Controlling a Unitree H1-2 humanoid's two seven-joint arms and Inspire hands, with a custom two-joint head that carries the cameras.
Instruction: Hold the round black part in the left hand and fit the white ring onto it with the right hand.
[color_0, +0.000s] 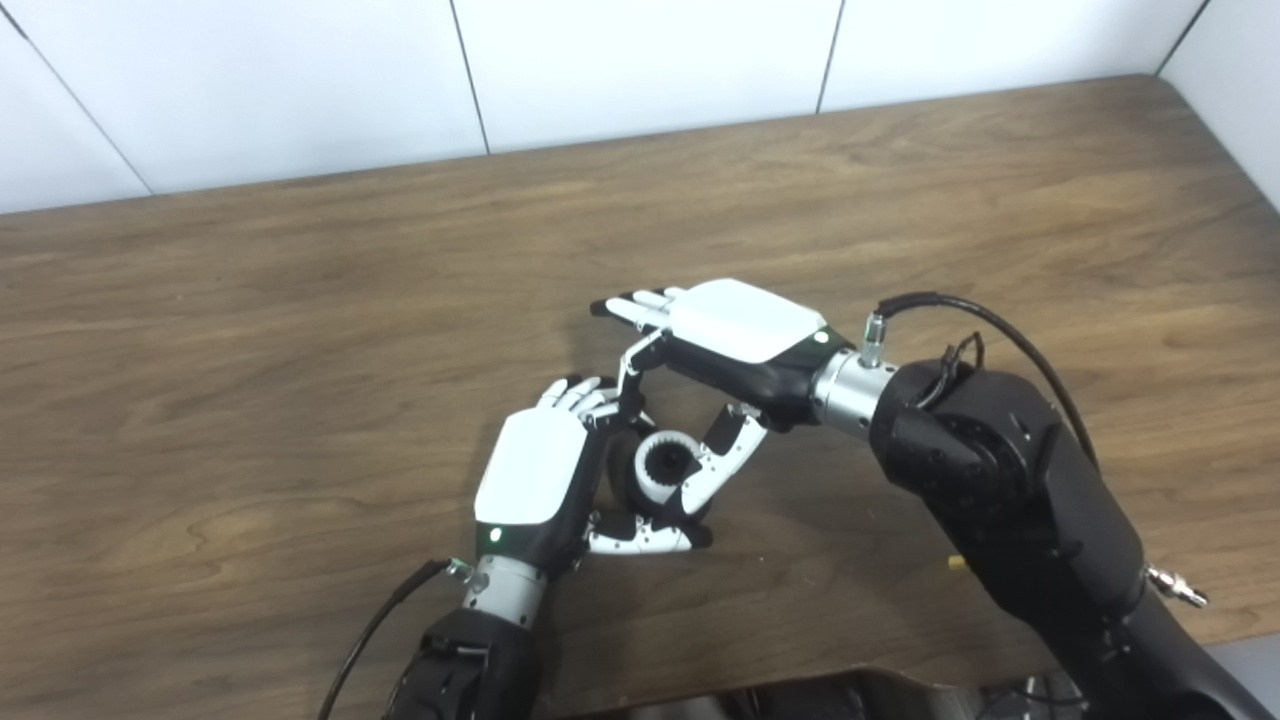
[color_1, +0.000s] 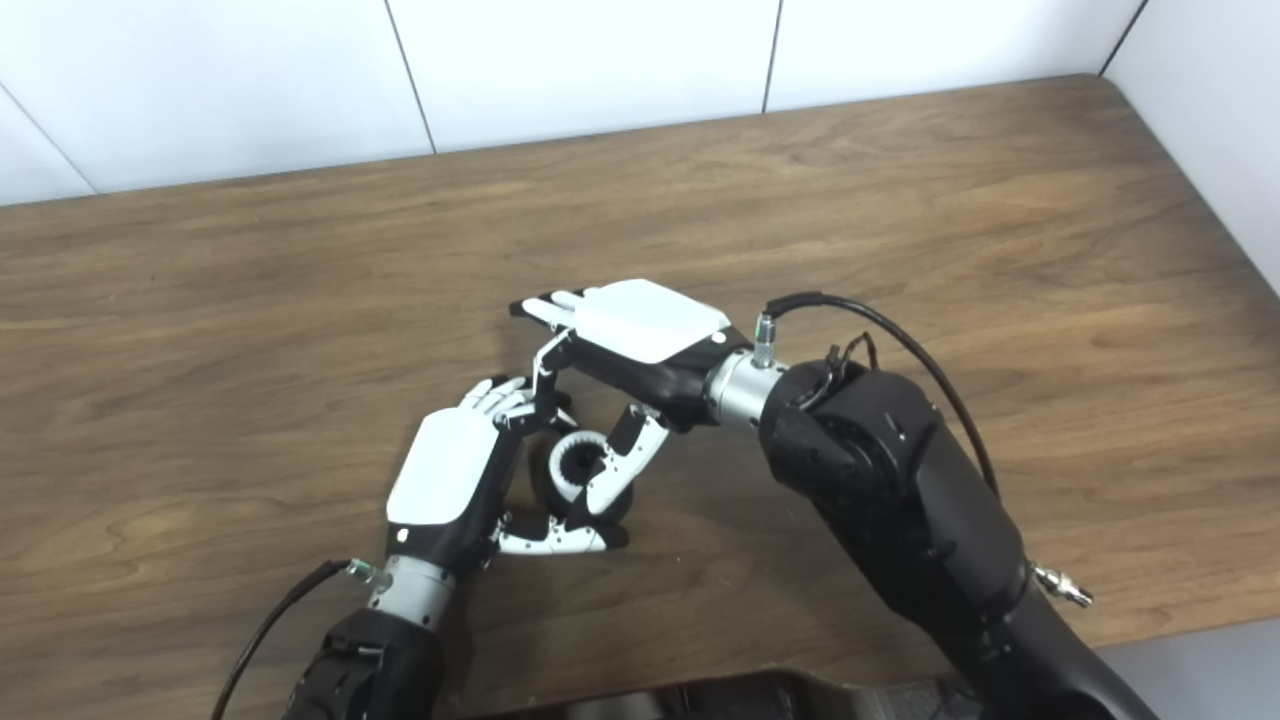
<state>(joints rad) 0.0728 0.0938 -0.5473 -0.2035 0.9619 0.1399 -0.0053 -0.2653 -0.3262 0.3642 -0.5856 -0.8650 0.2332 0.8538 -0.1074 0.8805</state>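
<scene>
Both hands meet mid-table: left hand fingers cup black part, right hand pinches white ring.

2 head cameras, side by side, look steeply down from close above the desk; both share the desk, back wall, meeting hands.

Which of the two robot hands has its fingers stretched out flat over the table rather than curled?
The right robot hand: its fingers point straight out, only thumb and one finger pinching the white ring. The left robot hand curls beside it.
</scene>
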